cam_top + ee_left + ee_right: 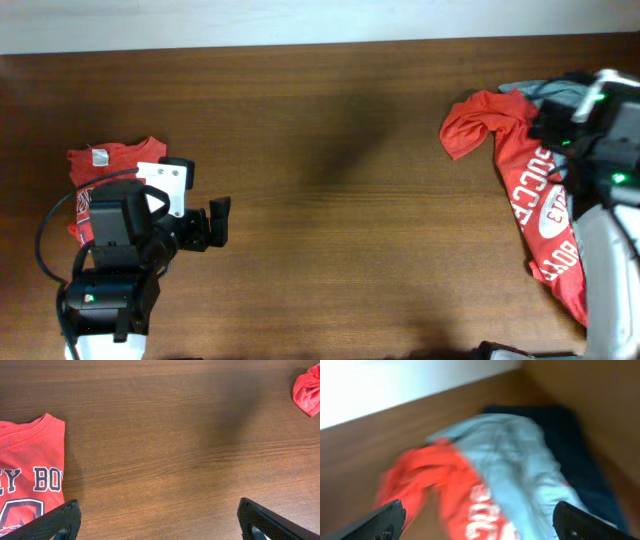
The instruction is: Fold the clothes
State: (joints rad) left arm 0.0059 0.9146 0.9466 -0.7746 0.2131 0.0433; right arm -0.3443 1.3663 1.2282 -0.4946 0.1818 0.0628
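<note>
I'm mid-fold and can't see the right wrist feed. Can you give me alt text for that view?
Blurred close view: a pale grey-blue T-shirt lies across a red T-shirt with white lettering, and a dark navy T-shirt shows behind and to the right, all on the wooden table. The right gripper is open, its fingers at the bottom corners, holding nothing.

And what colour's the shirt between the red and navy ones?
That shirt is pale grey-blue; right wrist view.
</note>
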